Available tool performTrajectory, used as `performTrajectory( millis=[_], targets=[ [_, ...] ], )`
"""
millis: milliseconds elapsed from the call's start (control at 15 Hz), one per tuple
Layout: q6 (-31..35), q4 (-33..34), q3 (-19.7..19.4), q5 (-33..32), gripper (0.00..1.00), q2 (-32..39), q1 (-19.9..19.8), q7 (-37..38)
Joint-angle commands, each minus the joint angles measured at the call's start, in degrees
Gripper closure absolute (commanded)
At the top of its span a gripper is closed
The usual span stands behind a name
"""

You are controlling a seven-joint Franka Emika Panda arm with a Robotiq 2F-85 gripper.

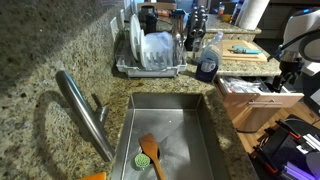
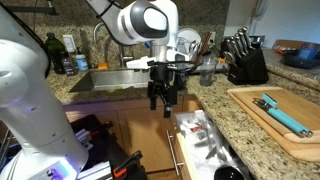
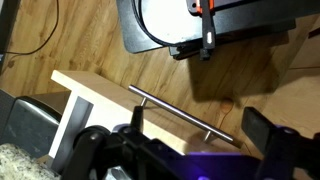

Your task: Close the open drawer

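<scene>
Granite countertop (image 1: 40, 50) around steel sink (image 1: 192, 128); in sink: wooden spatula (image 1: 150, 150), green round item (image 1: 143, 159) touching it. Dish rack (image 1: 150, 72) behind sink, holds upright plates (image 1: 158, 48). Drawer (image 1: 265, 110) below counter edge, pulled out, open; holds small mixed items, too blurry to name. Cutting board (image 2: 300, 145) on counter, blue tool (image 2: 283, 113) on it. Gripper (image 2: 160, 100) hangs above drawer, pointing down, not touching. Wrist view: fingers wide apart, holding nothing, drawer handle (image 3: 185, 113) between them.

Kitchen, granite counter (image 1: 40, 45), sink (image 1: 170, 125), dish rack (image 1: 150, 55)
</scene>
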Motion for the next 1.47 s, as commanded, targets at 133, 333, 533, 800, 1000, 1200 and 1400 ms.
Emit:
performTrajectory(
  millis=[133,333,533,800,1000,1200,1400],
  targets=[
    [-0.1,0.4,0.4,0.4,0.0,-0.2,1.2,0.2],
    [1.1,-0.8,1.7,-3.4,0.0,3.5,0.7,4.2],
    [3.0,-1.7,0.8,-9.1,0.0,7.8,-0.6,9.6],
    [2.8,-1.5,-0.1,-10.2,0.0,8.3,0.8,11.6],
    [2.8,-1.3,0.0,-10.1,0.0,8.1,1.0,11.6],
    [4.7,-0.2,0.3,-12.2,0.0,13.4,0.6,18.6],
    [6.1,1.9,-1.5,-8.4,0.0,20.8,0.5,20.3]
  ],
)
